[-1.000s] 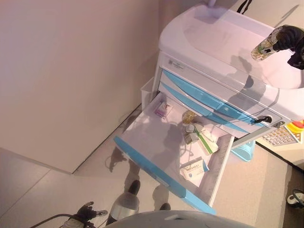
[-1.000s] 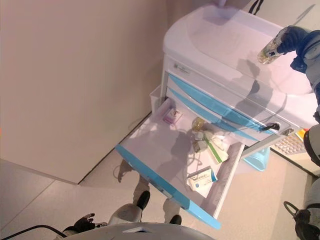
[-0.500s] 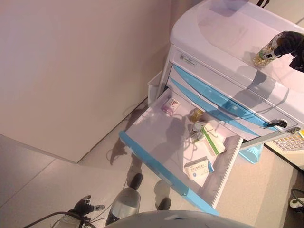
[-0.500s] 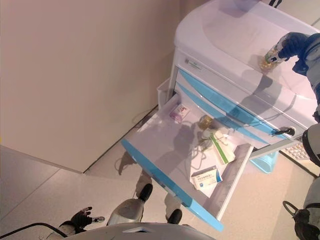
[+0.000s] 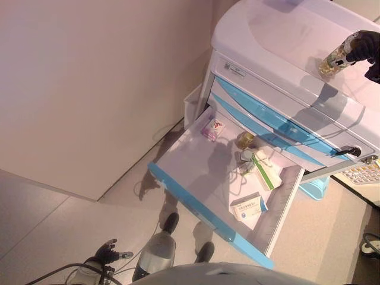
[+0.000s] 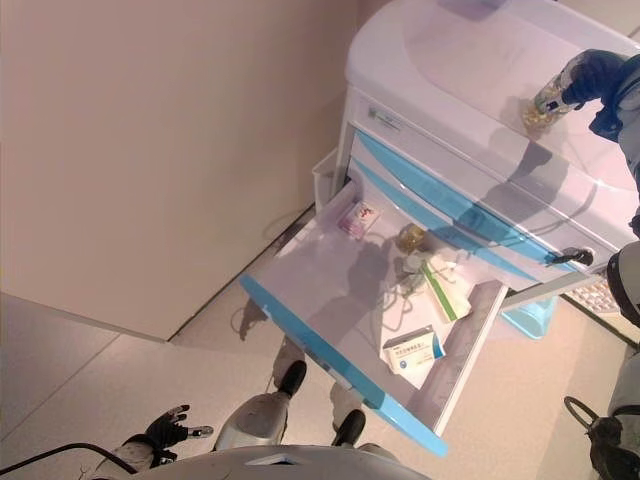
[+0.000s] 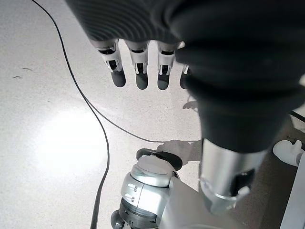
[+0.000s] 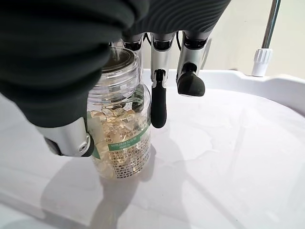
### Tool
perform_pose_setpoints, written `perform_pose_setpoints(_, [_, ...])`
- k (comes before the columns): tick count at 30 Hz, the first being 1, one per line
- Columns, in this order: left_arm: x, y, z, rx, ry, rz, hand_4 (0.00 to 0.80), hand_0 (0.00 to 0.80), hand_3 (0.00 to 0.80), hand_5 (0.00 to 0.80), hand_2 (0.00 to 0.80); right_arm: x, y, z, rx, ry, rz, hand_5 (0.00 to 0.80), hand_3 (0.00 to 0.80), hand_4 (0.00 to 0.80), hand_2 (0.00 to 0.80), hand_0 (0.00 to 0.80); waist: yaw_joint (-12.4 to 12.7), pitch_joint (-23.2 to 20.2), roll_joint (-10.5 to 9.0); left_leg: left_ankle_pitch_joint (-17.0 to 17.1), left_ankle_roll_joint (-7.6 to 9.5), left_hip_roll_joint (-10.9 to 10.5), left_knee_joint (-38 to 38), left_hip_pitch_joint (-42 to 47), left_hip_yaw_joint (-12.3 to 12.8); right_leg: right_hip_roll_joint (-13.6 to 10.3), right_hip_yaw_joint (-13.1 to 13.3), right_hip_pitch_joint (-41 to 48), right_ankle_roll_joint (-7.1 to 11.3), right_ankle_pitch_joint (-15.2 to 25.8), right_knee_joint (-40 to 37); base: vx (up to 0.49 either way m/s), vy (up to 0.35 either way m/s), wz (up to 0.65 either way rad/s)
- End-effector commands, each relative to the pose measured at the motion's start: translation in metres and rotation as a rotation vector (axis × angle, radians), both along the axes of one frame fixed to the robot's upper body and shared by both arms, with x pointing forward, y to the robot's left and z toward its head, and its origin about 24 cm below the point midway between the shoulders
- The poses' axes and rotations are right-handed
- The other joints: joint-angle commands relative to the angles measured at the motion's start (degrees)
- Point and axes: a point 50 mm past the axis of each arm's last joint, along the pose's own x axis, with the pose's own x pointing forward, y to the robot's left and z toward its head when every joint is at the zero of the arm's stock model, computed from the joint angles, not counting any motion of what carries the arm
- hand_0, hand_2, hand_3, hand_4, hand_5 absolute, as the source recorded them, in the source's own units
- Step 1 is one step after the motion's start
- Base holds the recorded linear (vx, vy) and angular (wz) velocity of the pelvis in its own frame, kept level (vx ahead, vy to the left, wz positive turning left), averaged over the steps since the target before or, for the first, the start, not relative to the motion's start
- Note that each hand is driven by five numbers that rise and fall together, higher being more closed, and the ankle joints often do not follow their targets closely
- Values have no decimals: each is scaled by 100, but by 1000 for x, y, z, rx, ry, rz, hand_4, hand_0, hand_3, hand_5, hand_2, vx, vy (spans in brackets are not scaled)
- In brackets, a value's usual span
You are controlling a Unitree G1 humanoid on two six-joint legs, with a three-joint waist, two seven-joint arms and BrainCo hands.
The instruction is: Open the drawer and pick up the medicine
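Drawer [image 5: 196,178] stands open. Right robot hand [image 8: 71,95] grips the capsule bottle [image 8: 121,138] resting upright on the cabinet top [image 5: 279,35], apparently for setting down. Left robot hand [image 7: 138,67] hangs slack-fingered, empty.

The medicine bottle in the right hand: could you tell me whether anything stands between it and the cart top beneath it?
Nothing visible does. The right hand holds the medicine bottle upright on or just above the bare white cart top.

silver fingers [image 8: 158,98] (dark tips), ribbed covers
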Motion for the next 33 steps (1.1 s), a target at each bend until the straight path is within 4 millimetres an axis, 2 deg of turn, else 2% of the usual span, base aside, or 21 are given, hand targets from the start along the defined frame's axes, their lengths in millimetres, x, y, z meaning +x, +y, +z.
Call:
perform_pose_setpoints(1, [-1,12,6,23,-15,-13,0,0,0,0,0,-2,4,21,-96,-22,-4,0,0,0,0,0,73,85,-21,-590,-41,-60,7,152,108,6,47,-34,74,-116,313,0,0,0])
perform_pose_setpoints(20, [-7,11,4,23,-2,-14,0,0,0,0,0,-5,11,40,-103,-309,65,0,0,0,0,0,56,18,-15,-634,-25,-64,7,242,149,-15,69,27,136,-90,305,0,0,0])
perform_pose_setpoints(27, [-11,10,2,24,10,-16,0,0,0,0,0,-7,19,50,-78,-473,123,0,0,0,0,0,21,-61,-16,-673,-23,-69,7,297,164,-14,104,58,161,-85,286,0,-1,-1])
perform_pose_setpoints(33, [-13,11,2,28,20,-19,0,0,0,0,0,-8,30,57,25,-525,207,0,0,0,0,0,-41,-118,-23,-707,-23,-59,7,348,212,-15,142,84,175,-83,280,-2,-11,-7])
